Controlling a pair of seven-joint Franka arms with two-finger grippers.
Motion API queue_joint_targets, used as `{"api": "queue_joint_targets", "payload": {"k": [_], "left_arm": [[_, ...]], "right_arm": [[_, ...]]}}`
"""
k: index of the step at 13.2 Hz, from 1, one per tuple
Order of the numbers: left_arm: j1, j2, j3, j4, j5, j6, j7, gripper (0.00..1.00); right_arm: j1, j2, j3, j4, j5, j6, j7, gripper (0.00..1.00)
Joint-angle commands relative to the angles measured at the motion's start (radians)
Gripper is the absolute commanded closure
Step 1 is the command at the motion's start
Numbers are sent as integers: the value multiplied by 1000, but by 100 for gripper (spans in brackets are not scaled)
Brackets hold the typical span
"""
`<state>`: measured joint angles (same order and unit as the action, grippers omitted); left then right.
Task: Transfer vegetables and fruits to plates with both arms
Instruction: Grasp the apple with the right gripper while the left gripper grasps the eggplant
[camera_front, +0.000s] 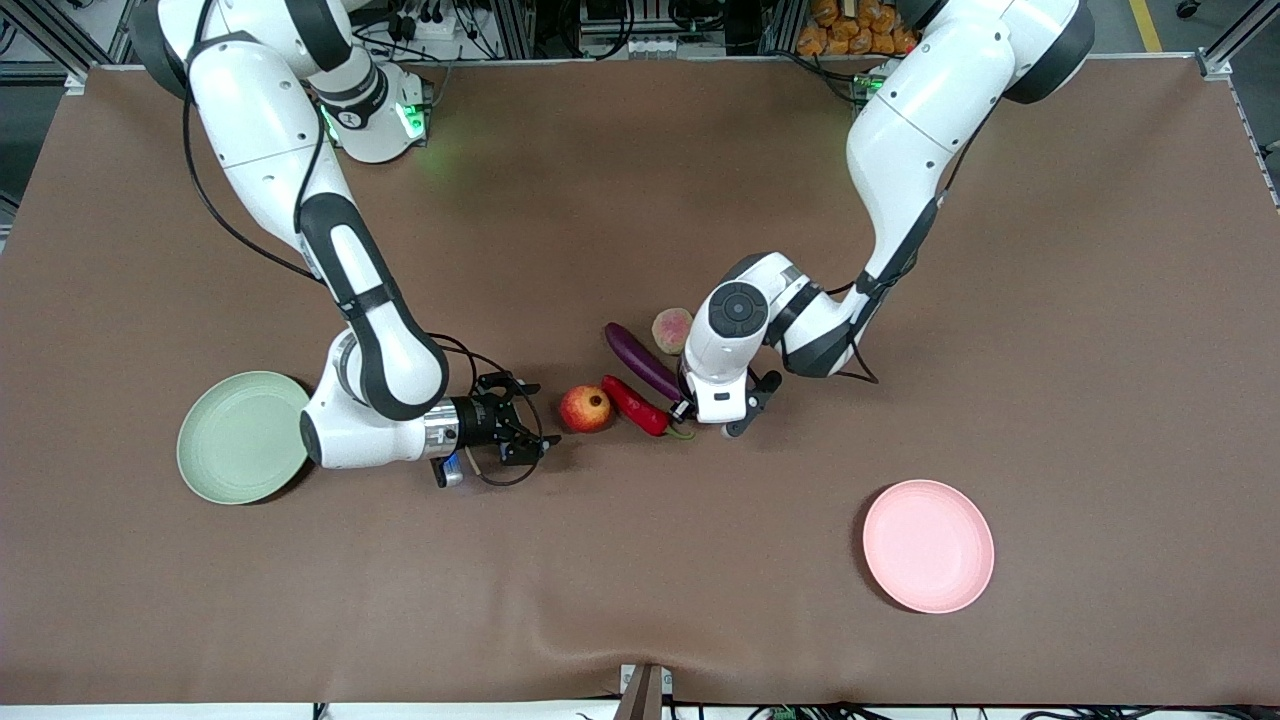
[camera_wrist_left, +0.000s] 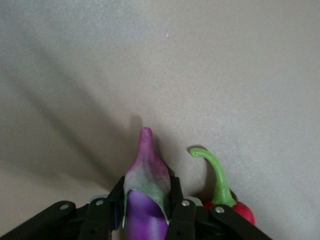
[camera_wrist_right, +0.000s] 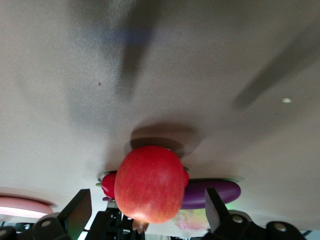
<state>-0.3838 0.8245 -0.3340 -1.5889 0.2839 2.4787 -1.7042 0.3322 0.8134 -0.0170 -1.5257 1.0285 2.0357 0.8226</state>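
The purple eggplant (camera_front: 640, 360) lies mid-table with the red chili (camera_front: 634, 405) beside it. The peach-like fruit (camera_front: 672, 330) sits farther from the front camera. The pomegranate-like fruit (camera_front: 585, 408) lies toward the right arm's end of the group. My left gripper (camera_front: 686, 405) is down at the eggplant's stem end. In the left wrist view the gripper (camera_wrist_left: 146, 194) is shut on the eggplant (camera_wrist_left: 145, 210), with the chili (camera_wrist_left: 243, 211) beside it. My right gripper (camera_front: 530, 432) is open, low beside the pomegranate. In its wrist view (camera_wrist_right: 147, 210) the pomegranate (camera_wrist_right: 150, 182) sits just ahead of the spread fingers.
The pale green plate (camera_front: 240, 437) lies by the right arm's elbow, toward that arm's end of the table. The pale pink plate (camera_front: 928, 545) lies nearer the front camera, toward the left arm's end. Brown cloth covers the table.
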Motion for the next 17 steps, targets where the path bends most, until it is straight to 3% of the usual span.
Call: {"api": "queue_joint_targets", "payload": {"k": [1, 6, 8, 10, 12, 13, 15, 17], "left_arm": [[22, -53, 7, 10, 3, -3, 18, 100], [114, -194, -25, 17, -23, -193, 90, 100], [189, -237, -62, 23, -93, -237, 184, 100], [252, -258, -73, 27, -132, -282, 296, 100], [324, -259, -71, 37, -132, -282, 328, 100], [362, -248, -71, 50, -132, -279, 336, 100], [428, -194, -66, 114, -129, -276, 398, 100], [506, -151, -62, 145, -134, -276, 605, 100]], "right_arm": [[45, 41, 5, 32, 87, 43, -8, 0], [113, 49, 5, 25, 97, 119, -11, 0], [90, 44, 3, 29, 93, 110, -13, 34], [47, 37, 3, 27, 85, 89, -42, 46], [-10, 14, -4, 27, 79, -26, -86, 46], [-45, 0, -14, 27, 61, -78, -101, 46], [-111, -42, -21, 33, -67, -176, -138, 46], [-174, -94, -21, 39, -187, -236, -201, 46]]}}
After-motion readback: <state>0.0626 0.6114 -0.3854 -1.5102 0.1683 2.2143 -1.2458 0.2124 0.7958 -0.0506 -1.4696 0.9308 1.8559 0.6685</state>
